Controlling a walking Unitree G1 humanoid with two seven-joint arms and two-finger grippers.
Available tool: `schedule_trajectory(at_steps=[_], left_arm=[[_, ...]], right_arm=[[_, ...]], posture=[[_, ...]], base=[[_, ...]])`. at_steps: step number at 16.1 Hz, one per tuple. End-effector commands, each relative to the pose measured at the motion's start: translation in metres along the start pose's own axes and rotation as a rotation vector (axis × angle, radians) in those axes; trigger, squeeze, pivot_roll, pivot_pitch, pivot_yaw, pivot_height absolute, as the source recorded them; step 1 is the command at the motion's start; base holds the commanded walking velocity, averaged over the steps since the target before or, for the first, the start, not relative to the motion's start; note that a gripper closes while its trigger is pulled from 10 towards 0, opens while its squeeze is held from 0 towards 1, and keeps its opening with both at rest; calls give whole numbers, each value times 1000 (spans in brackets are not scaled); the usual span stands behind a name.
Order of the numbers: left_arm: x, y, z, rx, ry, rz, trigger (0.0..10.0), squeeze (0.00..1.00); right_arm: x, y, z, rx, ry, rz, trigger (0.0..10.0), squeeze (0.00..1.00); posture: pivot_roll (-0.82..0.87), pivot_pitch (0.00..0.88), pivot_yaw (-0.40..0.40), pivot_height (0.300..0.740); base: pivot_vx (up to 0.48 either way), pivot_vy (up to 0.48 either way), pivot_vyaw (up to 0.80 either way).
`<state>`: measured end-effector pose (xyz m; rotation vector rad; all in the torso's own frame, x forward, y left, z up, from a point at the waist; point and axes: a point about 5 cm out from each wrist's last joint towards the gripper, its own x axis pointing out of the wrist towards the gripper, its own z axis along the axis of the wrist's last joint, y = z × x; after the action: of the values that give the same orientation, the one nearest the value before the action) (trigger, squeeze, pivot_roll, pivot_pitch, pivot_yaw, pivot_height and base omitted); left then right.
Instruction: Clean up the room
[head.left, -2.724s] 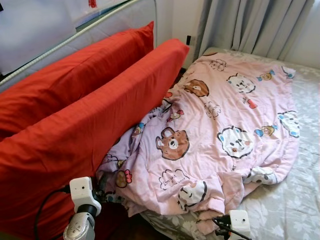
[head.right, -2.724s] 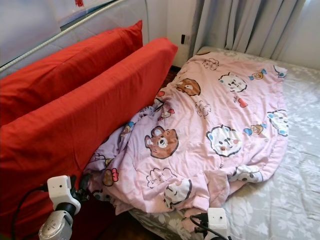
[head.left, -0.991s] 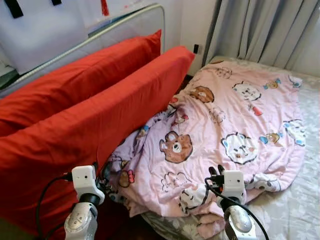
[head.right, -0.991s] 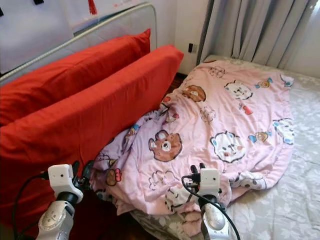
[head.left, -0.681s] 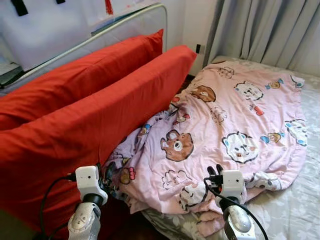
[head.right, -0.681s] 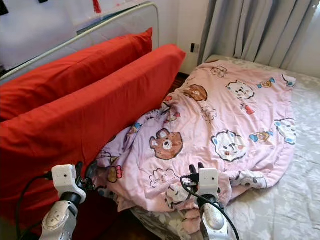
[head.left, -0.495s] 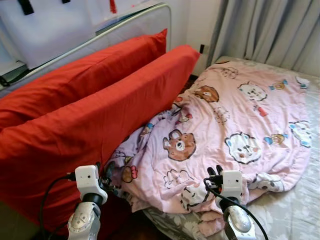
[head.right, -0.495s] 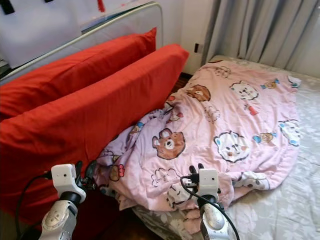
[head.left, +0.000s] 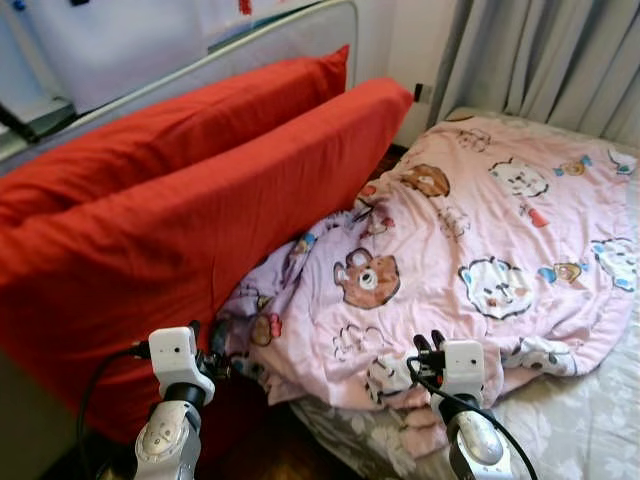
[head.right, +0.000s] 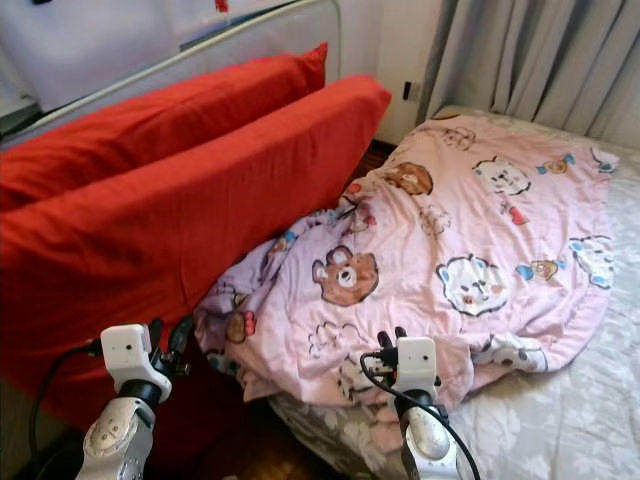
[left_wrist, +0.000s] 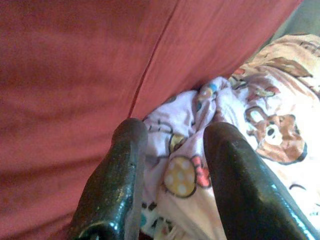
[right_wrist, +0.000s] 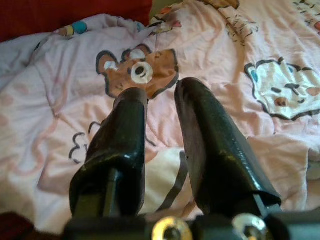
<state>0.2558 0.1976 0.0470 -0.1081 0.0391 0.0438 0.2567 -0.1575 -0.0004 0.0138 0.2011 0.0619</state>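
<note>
Nearest the camera, the left gripper (head.left: 205, 345) is raised at the rumpled near corner of the pink quilt (head.left: 480, 260), its fingers (left_wrist: 120, 185) spread with nothing between them. The right gripper (head.left: 430, 345) is poised over the quilt's near edge, fingers (right_wrist: 125, 140) slightly parted and empty, probably so the bunched hem can be taken up. The quilt is spread unevenly across the grey floral mattress (head.left: 590, 430). Beyond the quilt's left side, two red cushions (head.left: 200, 220) are leaned upright against the bed rail (head.left: 250, 45).

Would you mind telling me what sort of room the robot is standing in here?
Most likely a bedroom: a bed with a rumpled cartoon-print quilt, large red cushions leaning beside it, and grey curtains behind.
</note>
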Motion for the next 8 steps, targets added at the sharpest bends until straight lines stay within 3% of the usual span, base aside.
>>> schedule_trajectory(at_steps=[1, 8], left_arm=[[-2, 1, -1, -9, 5, 8, 10000, 0], [-3, 1, -3, -10, 20, 6, 10000, 0]], right_arm=[[-1, -1, -3, 7, 18, -4, 10000, 0], [-2, -2, -10, -4, 65, -15, 10000, 0]], posture=[[32, 96, 2, 670], [35, 108, 4, 660]], base=[[0, 0, 0], [0, 0, 0]])
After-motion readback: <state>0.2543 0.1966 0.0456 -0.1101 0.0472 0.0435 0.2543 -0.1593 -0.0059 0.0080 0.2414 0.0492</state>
